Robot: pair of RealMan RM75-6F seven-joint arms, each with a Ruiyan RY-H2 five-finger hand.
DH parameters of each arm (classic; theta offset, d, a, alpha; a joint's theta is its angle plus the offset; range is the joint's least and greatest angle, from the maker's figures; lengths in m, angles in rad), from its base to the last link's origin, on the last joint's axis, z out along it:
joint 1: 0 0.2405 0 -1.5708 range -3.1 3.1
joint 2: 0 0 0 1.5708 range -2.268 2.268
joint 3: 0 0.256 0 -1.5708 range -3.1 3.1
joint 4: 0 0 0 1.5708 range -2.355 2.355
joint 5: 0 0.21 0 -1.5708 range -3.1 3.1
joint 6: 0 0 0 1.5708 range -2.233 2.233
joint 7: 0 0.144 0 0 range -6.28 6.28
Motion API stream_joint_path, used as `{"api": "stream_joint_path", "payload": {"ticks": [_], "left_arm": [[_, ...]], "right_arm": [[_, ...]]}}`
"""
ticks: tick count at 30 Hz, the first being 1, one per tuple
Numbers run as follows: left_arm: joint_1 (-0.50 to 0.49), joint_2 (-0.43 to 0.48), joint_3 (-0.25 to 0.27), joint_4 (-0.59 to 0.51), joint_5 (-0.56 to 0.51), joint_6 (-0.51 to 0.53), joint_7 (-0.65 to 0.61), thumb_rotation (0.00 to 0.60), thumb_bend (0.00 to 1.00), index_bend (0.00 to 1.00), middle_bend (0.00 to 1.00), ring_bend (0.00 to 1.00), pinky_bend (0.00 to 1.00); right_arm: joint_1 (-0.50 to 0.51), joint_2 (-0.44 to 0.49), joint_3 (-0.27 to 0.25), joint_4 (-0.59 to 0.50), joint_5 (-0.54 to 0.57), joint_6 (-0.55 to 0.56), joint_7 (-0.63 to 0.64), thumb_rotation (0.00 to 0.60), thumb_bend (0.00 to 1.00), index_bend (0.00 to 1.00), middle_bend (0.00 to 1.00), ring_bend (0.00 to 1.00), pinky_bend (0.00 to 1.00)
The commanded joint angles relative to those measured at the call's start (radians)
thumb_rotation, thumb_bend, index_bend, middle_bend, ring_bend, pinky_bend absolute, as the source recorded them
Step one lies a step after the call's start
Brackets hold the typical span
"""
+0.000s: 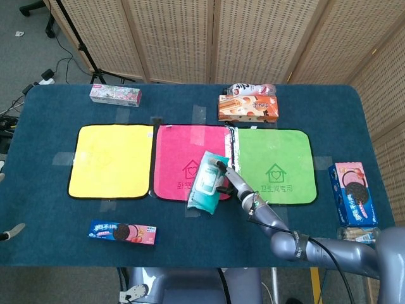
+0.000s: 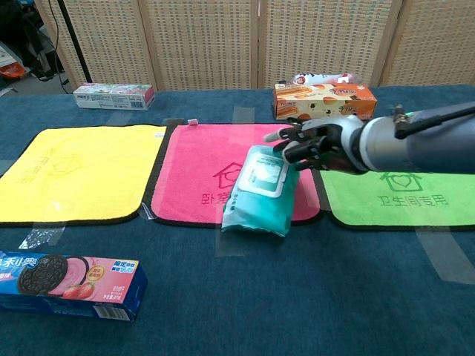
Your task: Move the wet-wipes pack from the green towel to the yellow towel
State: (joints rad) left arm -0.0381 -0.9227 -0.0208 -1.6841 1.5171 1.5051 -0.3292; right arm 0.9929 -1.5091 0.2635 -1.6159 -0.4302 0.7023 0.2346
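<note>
The teal wet-wipes pack (image 1: pixel 205 182) (image 2: pixel 260 190) hangs in the air over the right part of the pink towel (image 1: pixel 179 160) (image 2: pixel 208 170), gripped at its right end by my right hand (image 1: pixel 229 180) (image 2: pixel 315 143). Behind the hand, to the right, lies the green towel (image 1: pixel 278 161) (image 2: pixel 401 196) with nothing on it. At the far left the yellow towel (image 1: pixel 111 161) (image 2: pixel 70 170) lies flat and bare. My left hand shows only as fingertips (image 1: pixel 11 232) at the left edge of the head view, holding nothing.
A cookie box (image 1: pixel 122 232) (image 2: pixel 67 285) lies near the front left. An orange snack box (image 1: pixel 248 107) (image 2: pixel 324 101) with a wrapped packet behind it sits at the back. A pink-green box (image 1: pixel 115 94) (image 2: pixel 113 96) is back left, another cookie box (image 1: pixel 352 192) far right.
</note>
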Motion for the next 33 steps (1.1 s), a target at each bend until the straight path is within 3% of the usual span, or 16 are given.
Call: {"api": "stream_joint_path", "payload": {"ticks": [1,10,20,21,23,24,25,26,33], "left_arm": [[-0.009,0.002,-0.006,-0.001,-0.019,-0.02,-0.001,0.6,0.0,0.0,0.0,0.0,0.0],[-0.027,-0.001,-0.014,-0.008,-0.051,-0.062,0.021,0.6,0.0,0.0,0.0,0.0,0.0],[-0.036,-0.005,-0.017,-0.015,-0.063,-0.081,0.045,0.6,0.0,0.0,0.0,0.0,0.0],[-0.036,-0.006,-0.018,-0.015,-0.064,-0.08,0.046,0.6,0.0,0.0,0.0,0.0,0.0],[-0.036,-0.006,-0.018,-0.015,-0.063,-0.08,0.046,0.6,0.0,0.0,0.0,0.0,0.0],[-0.037,-0.006,-0.017,-0.015,-0.063,-0.082,0.048,0.6,0.0,0.0,0.0,0.0,0.0],[-0.037,-0.007,-0.017,-0.014,-0.063,-0.083,0.049,0.6,0.0,0.0,0.0,0.0,0.0],[-0.038,-0.007,-0.016,-0.014,-0.062,-0.085,0.051,0.6,0.0,0.0,0.0,0.0,0.0],[-0.039,-0.008,-0.014,-0.023,-0.063,-0.089,0.069,0.6,0.0,0.0,0.0,0.0,0.0]], "right_arm": [[0.062,-0.048,0.027,0.052,0.078,0.017,-0.058,0.6,1.0,0.0,0.0,0.0,0.0],[0.128,-0.097,0.066,0.145,0.169,-0.013,-0.115,0.6,1.0,0.0,0.0,0.0,0.0],[0.106,-0.029,0.106,0.053,0.021,0.005,-0.148,0.6,1.0,0.0,0.0,0.0,0.0],[0.098,-0.011,0.09,0.028,-0.041,0.018,-0.175,0.6,0.93,0.0,0.0,0.0,0.0],[0.054,0.034,0.01,-0.033,-0.247,0.089,-0.262,0.6,0.54,0.0,0.0,0.0,0.0],[0.039,0.048,-0.023,-0.043,-0.319,0.113,-0.295,0.6,0.25,0.0,0.0,0.0,0.0],[0.031,0.058,-0.046,-0.047,-0.361,0.126,-0.319,0.6,0.06,0.0,0.0,0.0,0.0],[0.024,0.069,-0.068,-0.051,-0.4,0.138,-0.344,0.6,0.01,0.0,0.0,0.0,0.0],[-0.057,0.173,-0.24,-0.115,-0.651,0.202,-0.484,0.6,0.0,0.0,0.0,0.0,0.0]]}}
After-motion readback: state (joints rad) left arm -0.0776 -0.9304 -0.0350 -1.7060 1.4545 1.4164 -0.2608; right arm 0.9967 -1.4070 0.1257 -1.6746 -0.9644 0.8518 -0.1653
